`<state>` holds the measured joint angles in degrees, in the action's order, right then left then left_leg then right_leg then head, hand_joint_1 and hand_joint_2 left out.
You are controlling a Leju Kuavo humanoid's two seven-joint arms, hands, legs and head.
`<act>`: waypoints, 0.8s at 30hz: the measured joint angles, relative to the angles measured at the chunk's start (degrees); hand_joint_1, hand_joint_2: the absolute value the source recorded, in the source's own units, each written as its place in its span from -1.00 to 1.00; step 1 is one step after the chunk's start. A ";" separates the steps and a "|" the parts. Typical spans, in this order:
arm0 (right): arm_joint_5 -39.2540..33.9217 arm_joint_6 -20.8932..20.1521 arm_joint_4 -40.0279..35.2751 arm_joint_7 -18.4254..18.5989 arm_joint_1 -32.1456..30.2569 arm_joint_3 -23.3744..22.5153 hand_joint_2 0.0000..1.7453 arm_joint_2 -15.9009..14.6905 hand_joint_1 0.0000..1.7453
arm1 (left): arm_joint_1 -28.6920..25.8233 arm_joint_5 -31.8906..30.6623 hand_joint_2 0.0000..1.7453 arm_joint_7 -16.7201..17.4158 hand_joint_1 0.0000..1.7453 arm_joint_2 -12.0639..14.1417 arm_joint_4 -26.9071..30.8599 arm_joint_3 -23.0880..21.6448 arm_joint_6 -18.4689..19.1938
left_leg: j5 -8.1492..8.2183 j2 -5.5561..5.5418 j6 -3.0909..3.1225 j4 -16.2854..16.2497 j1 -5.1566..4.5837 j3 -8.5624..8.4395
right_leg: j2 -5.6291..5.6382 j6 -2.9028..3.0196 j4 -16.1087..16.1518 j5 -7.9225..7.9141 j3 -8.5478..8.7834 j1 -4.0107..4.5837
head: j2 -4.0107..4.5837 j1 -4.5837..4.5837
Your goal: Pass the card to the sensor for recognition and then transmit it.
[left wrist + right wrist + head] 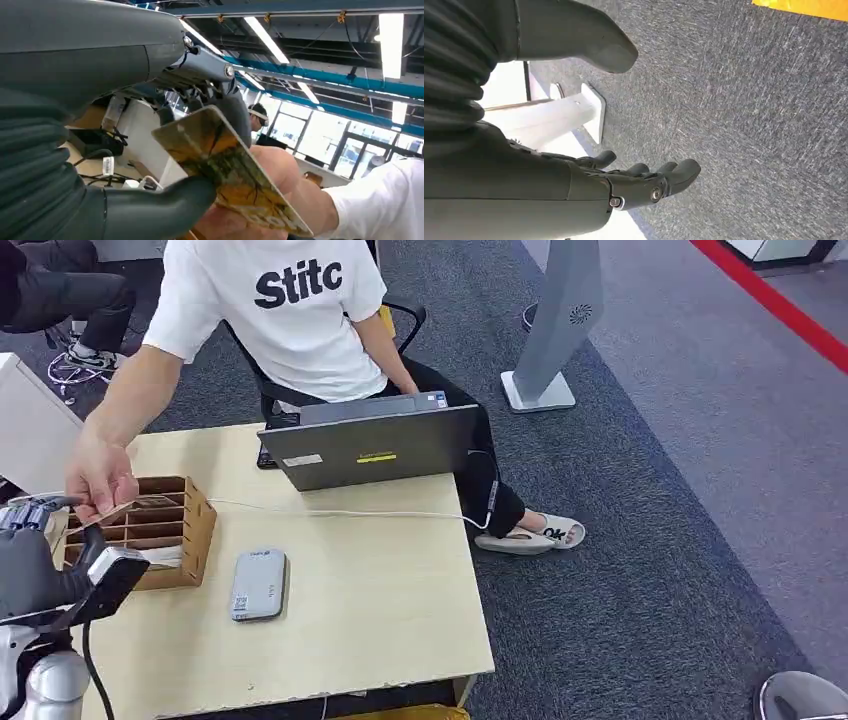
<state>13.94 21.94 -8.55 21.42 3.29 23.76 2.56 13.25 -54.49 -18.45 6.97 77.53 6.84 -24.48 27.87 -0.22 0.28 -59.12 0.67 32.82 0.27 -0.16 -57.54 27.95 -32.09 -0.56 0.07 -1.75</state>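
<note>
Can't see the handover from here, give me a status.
Left robot hand pinching card; person's hand on it too. Right robot hand empty, hanging. Nothing blocking.

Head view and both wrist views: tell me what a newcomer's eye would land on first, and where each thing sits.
First, the handover at the table's left edge: the left hand holds a yellow-brown card that a person's hand also grips, above the wooden slotted card box. Next, the grey sensor lying flat beside the box, with a laptop behind it. The right hand hangs with nothing in it over grey carpet.
</note>
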 joint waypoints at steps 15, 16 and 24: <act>0.26 -0.35 0.00 0.00 0.06 0.00 1.00 0.00 -1.00 | -0.35 -6.31 1.00 0.19 1.00 -0.26 -0.63 -3.41 0.33 | 0.00 -0.01 0.00 0.00 -0.01 0.01 | -0.02 0.00 0.00 0.00 0.00 -0.01 | 0.00 0.02; 0.26 -0.35 0.00 0.00 0.07 0.00 1.00 0.00 -1.00 | -0.47 -6.93 1.00 0.70 1.00 -0.57 -0.68 -4.31 0.31 | 0.00 -0.01 0.00 0.00 -0.01 0.02 | -0.01 0.00 0.00 0.00 0.00 -0.01 | 0.00 0.02; 0.37 -0.39 0.00 -0.13 0.23 0.00 1.00 0.00 -1.00 | -0.17 -11.06 1.00 3.37 1.00 -2.38 -0.85 -11.46 3.76 | 0.00 -0.01 0.00 -0.02 -0.02 0.03 | -0.01 -0.01 0.00 -0.01 -0.02 -0.03 | 0.00 0.00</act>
<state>14.32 21.55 -8.55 21.29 3.52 23.76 2.56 13.08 -65.55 -15.08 4.59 76.67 -4.62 -20.72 27.87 -0.23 0.29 -59.15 0.65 32.84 0.26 -0.16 -57.54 27.94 -32.11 -0.58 0.07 -1.75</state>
